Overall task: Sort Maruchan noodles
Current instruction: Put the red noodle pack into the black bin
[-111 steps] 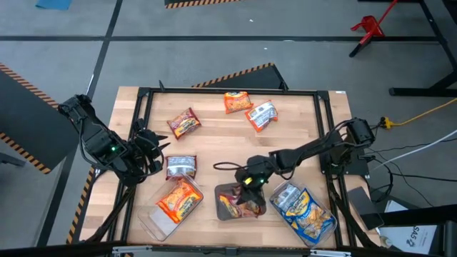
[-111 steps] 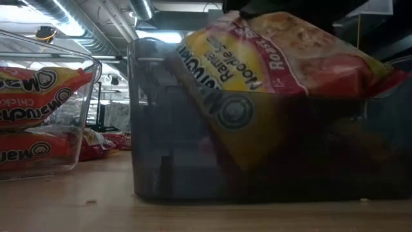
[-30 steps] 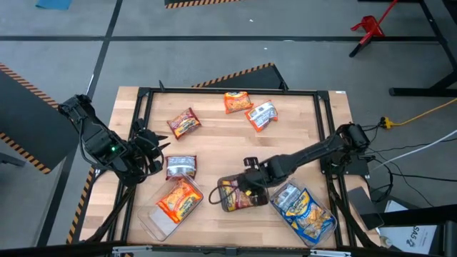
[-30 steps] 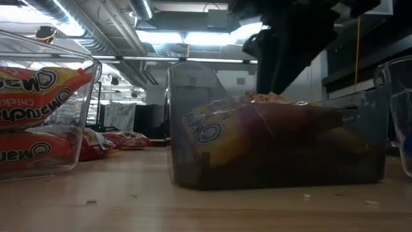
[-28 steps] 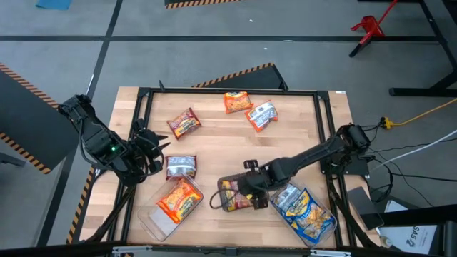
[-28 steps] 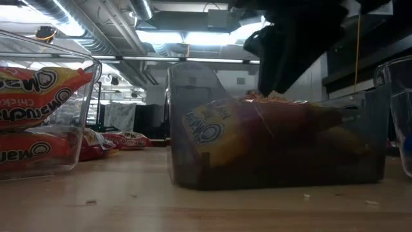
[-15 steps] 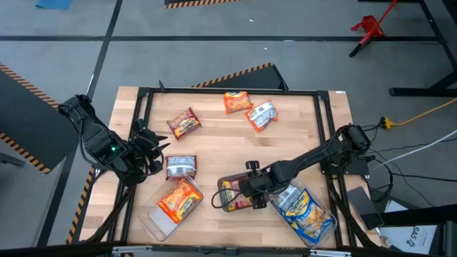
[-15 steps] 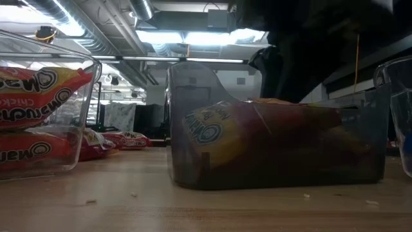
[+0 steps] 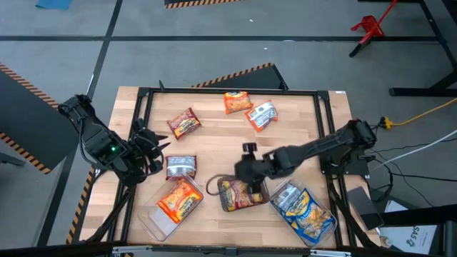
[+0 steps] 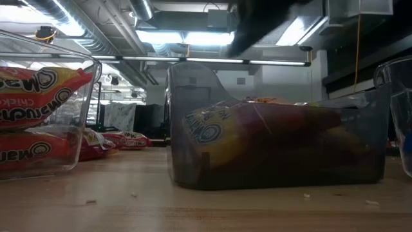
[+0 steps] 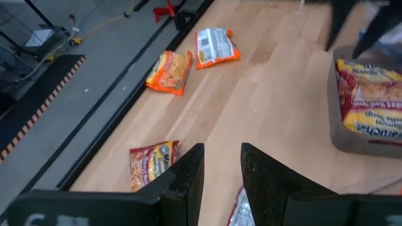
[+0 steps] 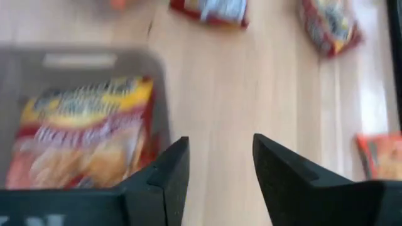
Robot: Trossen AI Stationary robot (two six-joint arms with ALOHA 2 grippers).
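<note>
Grey concrete floor with hazard-striped mats surrounds the wooden table (image 9: 293,121) in the high view. The right gripper (image 9: 246,170) hangs just above the far rim of the middle tray (image 9: 239,195), where a dark red packet (image 9: 239,193) lies directly below it. The left gripper (image 9: 146,151) waits at its own table edge, a silver-backed packet (image 9: 181,166) just ahead of it. Beyond the right gripper lie three loose packets: a dark red one (image 9: 184,123), an orange one (image 9: 237,102) and an orange-edged one lying back-up (image 9: 262,116). Toward the left arm sits the orange-filled tray (image 9: 173,203); on the other side, the blue-and-white tray (image 9: 303,210).

At table height, the low view shows the binned packet (image 10: 257,138) slumped against the tray wall (image 10: 187,129), one end riding close to the rim. A careless pass by the arm overhead could catch that raised end or nudge the light tray along the wood.

From the left wrist, the fingers (image 11: 188,172) stand a little apart, holding nothing; the loose dark red packet (image 11: 149,164) lies just beyond them.

From the right wrist, the fingers (image 12: 164,174) are spread and empty, the binned packet (image 12: 85,135) off to one side beneath them. The loose packets are flat and crinkly, so a shallow pinch may slip, and the back-up one risks being misjudged for colour.
</note>
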